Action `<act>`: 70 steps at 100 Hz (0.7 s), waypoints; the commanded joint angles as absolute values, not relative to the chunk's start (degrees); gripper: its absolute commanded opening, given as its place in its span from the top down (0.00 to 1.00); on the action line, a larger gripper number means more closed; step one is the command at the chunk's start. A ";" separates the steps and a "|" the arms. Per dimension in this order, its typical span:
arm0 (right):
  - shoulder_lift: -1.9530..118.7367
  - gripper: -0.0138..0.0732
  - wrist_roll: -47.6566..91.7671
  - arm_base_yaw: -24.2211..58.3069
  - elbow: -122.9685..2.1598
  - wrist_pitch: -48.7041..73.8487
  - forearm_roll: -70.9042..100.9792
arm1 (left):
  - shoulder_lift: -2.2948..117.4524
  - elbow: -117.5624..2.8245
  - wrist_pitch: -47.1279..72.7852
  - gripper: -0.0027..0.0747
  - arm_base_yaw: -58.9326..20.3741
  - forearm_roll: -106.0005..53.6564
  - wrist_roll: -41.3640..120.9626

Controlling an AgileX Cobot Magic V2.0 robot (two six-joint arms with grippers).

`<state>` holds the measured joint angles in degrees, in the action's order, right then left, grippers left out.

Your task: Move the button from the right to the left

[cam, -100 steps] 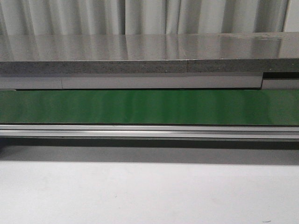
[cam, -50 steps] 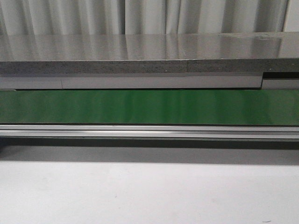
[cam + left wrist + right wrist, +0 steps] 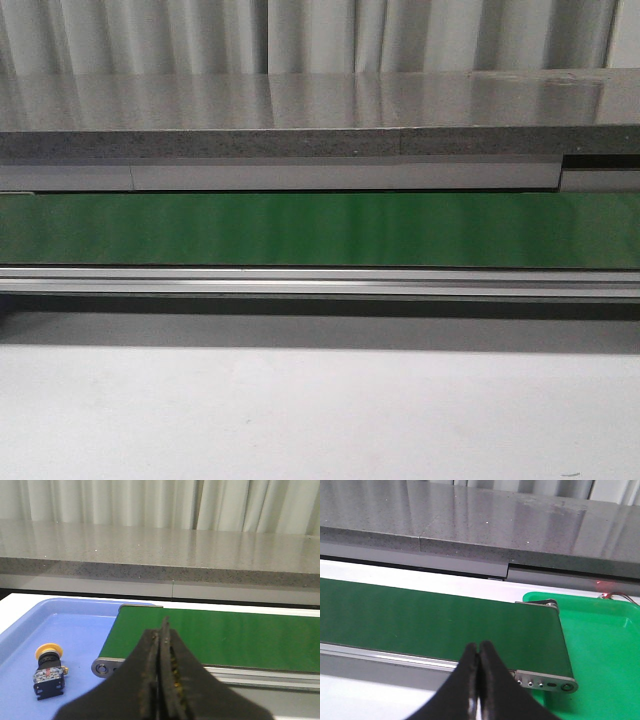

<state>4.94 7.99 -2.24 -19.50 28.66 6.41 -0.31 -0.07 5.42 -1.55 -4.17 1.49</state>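
The button (image 3: 47, 672), a yellow cap on a black body, lies on its side in the blue tray (image 3: 75, 630) in the left wrist view, beside the end of the green belt (image 3: 220, 637). My left gripper (image 3: 161, 630) is shut and empty, held above the belt's end, apart from the button. My right gripper (image 3: 479, 650) is shut and empty near the other end of the belt (image 3: 430, 622). The front view shows only the belt (image 3: 320, 228); no gripper and no button appear there.
A green tray (image 3: 600, 640) sits past the belt's end in the right wrist view. A grey stone counter (image 3: 300, 115) runs behind the belt. The aluminium belt rail (image 3: 320, 282) and white tabletop (image 3: 320, 420) lie in front.
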 commanded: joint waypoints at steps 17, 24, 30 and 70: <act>5.45 0.92 8.41 -2.19 -20.65 22.76 5.96 | -2.10 2.53 0.75 0.99 -1.44 -4.24 0.95; 5.45 0.92 8.41 -2.19 -19.18 18.99 5.96 | -2.10 2.53 0.75 0.99 -1.44 -4.24 0.95; 5.45 0.92 8.30 -2.19 -16.91 14.67 5.96 | -2.10 2.53 0.75 0.99 -1.44 -4.24 0.95; 5.40 0.92 0.00 -0.64 -5.65 -2.45 -2.91 | -2.10 2.53 0.75 0.99 -1.44 -4.24 0.95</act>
